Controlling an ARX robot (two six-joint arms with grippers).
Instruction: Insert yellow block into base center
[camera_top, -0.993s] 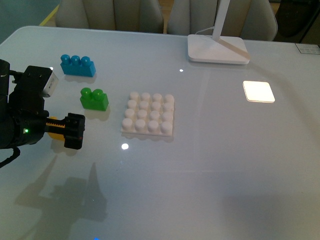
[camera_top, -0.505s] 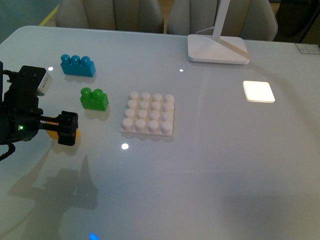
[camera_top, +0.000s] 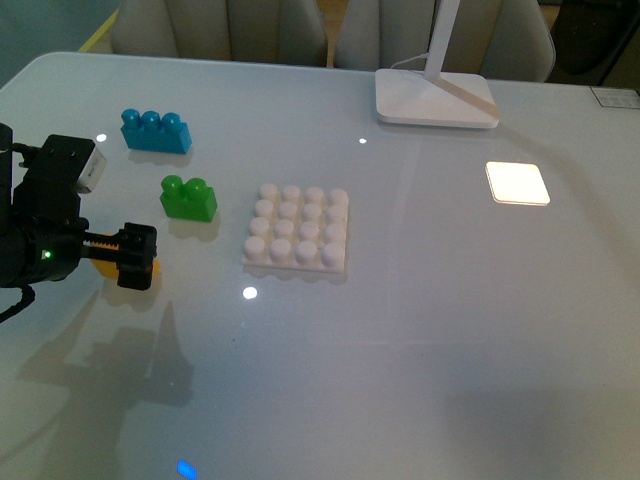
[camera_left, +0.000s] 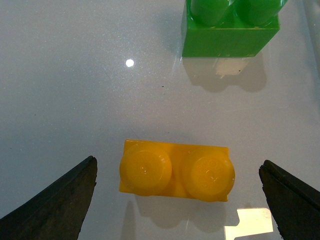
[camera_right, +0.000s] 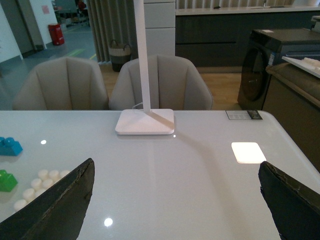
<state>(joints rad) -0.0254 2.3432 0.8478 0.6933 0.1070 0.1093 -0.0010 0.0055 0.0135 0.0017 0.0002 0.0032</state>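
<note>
Yellow block (camera_left: 176, 171) lies flat on the surface (camera_top: 450, 330) with its two studs up. It sits well to the left of the base (camera_top: 298, 230), about level with the base's near edge. Your left claw (camera_left: 177, 167) hangs over it, spread wide, with one finger off each end of the block. There is bare surface in both gaps, so the claw touches nothing and holds nothing. In the front view the claw's black body covers most of the block, and only a sliver of yellow shows beneath it.

The green brick (camera_top: 188, 198) stands between the block and the base, just left of the base's far half and apart from both. The base itself lies flat, its four-by-four studs all bare. The blue brick (camera_top: 155, 131) is farther back and left of the base, beyond the green one. The white lamp foot (camera_top: 436, 98) rests behind the base and to its right, with a bright patch of light (camera_top: 517, 182) on the surface right of the base.

Your right claw (camera_right: 176, 165) shows only in its own wrist view, fingers wide apart and empty.
</note>
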